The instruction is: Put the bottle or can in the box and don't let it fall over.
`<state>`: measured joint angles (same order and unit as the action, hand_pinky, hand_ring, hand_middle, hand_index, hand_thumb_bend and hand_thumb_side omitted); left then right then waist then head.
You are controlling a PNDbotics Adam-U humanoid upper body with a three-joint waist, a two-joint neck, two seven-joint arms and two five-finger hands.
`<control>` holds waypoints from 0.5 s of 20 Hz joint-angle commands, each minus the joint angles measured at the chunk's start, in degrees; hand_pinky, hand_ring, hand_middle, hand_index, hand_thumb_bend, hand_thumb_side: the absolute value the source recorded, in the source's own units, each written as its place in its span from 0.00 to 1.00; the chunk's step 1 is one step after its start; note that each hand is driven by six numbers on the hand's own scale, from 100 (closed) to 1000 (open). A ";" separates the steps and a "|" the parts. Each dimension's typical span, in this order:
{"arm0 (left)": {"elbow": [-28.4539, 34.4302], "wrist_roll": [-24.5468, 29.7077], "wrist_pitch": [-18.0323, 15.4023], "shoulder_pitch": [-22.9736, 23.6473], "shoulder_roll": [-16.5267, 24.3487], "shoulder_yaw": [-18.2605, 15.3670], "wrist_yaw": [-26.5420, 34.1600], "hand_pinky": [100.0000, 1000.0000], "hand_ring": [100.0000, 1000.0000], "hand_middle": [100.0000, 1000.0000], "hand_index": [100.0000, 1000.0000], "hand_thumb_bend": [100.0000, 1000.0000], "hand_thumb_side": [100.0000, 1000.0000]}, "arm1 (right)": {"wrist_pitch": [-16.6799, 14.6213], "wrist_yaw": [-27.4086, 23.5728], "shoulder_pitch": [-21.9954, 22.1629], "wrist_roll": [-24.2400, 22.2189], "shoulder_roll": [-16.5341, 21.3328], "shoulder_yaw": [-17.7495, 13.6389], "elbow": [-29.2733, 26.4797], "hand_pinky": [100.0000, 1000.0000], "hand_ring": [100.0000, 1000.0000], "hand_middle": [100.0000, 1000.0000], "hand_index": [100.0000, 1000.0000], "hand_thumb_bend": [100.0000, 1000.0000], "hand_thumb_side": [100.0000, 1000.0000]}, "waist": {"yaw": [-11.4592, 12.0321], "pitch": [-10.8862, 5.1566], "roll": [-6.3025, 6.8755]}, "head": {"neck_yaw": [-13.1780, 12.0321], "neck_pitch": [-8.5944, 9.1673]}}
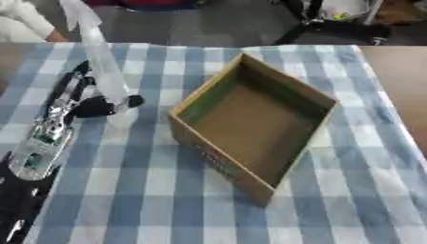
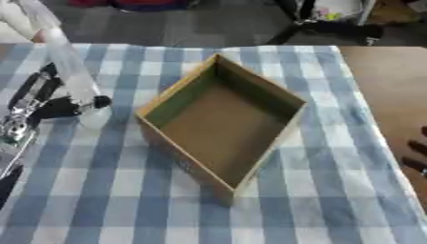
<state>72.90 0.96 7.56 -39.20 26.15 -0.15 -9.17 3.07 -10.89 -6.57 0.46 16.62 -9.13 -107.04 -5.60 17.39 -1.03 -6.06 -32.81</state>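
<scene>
Tablecloth point(image 1: 150, 190): blue-and-white check lay closest to your camera, spread over most of the work surface.
Left arm point(image 1: 42, 143): your silver-and-black forearm came in from the lower left and ran up the left side of the cloth.
Left hand point(image 1: 96, 106): you had dark fingers and thumb curled round the lower part of the bottle, with a rounded black fingertip point(image 1: 134, 100) showing on its right side.
Bottle point(image 1: 104, 71): clear plastic, tall and slim, it leaned with its top toward the far left; its base sat low at your hand, and you could not tell whether it touched the cloth.
Bottle versus box: it stood just left of the box, outside it.
Cardboard box point(image 1: 250, 157): open-topped, brown, it sat turned diagonally mid-table with one corner toward you.
Right hand point(image 2: 415, 155): only dark fingertips showed at the right edge, so you could not tell their pose.
</scene>
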 commanded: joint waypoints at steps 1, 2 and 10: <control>0.32 0.11 -0.05 -1.36 0.71 0.11 -0.33 1.00 0.64 0.81 0.91 1.00 0.26 | -0.10 0.30 -0.44 -0.27 0.57 -0.21 -0.31 0.80 0.90 1.00 0.85 0.00 0.74 | -0.14 -0.63 0.03 | -0.27 0.72; 0.26 0.15 -0.07 -1.46 0.67 0.15 -0.47 1.00 0.64 0.81 0.91 1.00 0.26 | -0.10 0.31 -0.43 -0.28 0.55 -0.21 -0.29 0.80 0.90 1.00 0.85 0.00 0.74 | -0.16 -0.62 0.02 | -0.29 0.74; -0.41 0.45 -0.01 -2.14 0.32 0.38 -1.14 1.00 0.64 0.80 0.89 1.00 0.25 | -0.09 0.38 -0.49 -0.39 0.38 -0.21 -0.17 0.80 0.90 1.00 0.86 0.00 0.75 | -0.20 -0.42 -0.03 | -0.39 0.84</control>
<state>72.00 1.21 7.58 -40.07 25.61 0.26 -10.05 3.16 -10.84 -6.59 0.33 16.37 -9.13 -106.80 -5.70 17.69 -1.10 -6.40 -32.61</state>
